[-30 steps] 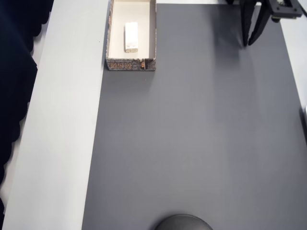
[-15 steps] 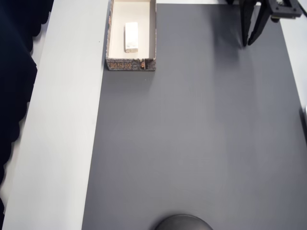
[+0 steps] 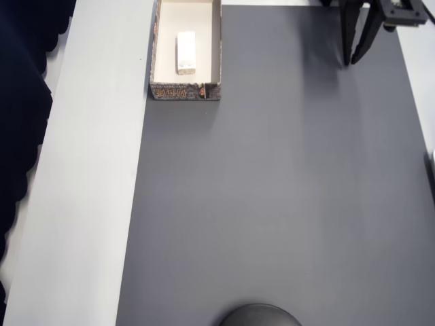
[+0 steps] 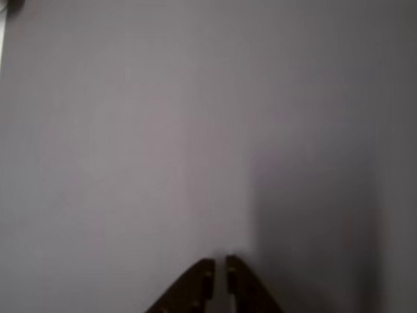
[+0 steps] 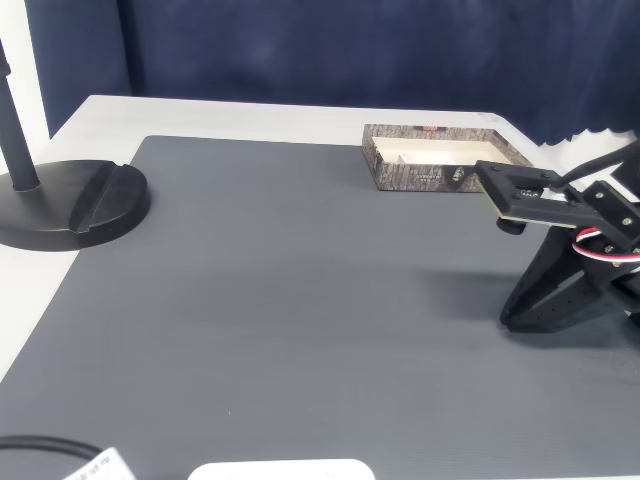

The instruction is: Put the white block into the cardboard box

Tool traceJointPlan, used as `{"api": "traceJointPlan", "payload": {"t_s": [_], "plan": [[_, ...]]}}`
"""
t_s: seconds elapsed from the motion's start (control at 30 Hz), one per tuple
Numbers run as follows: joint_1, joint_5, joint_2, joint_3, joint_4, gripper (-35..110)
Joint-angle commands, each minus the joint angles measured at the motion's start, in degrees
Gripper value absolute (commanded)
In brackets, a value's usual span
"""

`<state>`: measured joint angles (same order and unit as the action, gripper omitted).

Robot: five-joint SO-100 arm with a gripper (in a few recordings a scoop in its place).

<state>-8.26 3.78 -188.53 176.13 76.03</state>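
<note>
No readable text anywhere. Box (image 3: 185, 91) has orange lettering on near outer wall, well off from jaws, too blurry to make out. White label on the cable, no readable numbers.

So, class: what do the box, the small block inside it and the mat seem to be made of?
Box: likely cardboard, matte, with thin printed walls and a cream inside. Block: perhaps plastic or foam, plain white with rounded edges. Mat: dark grey, matte, maybe rubber or vinyl.

Overhead straight down on grey mat (image 3: 272, 190), wrist close above it, fixed low from side.
</note>
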Motion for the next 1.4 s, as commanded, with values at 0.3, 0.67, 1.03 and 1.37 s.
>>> {"api": "traceJointPlan", "payload": {"t_s": [0.3,0.67,1.03,1.37], "plan": [[0.7,-6.1,-1.9,1.1,0.3,-2],[0.7,-6.1,-1.9,1.1,0.3,-2],[0.7,-6.1,-1.9,1.1,0.3,-2],[0.7,-6.1,-1.9,1.1,0.3,-2]]}}
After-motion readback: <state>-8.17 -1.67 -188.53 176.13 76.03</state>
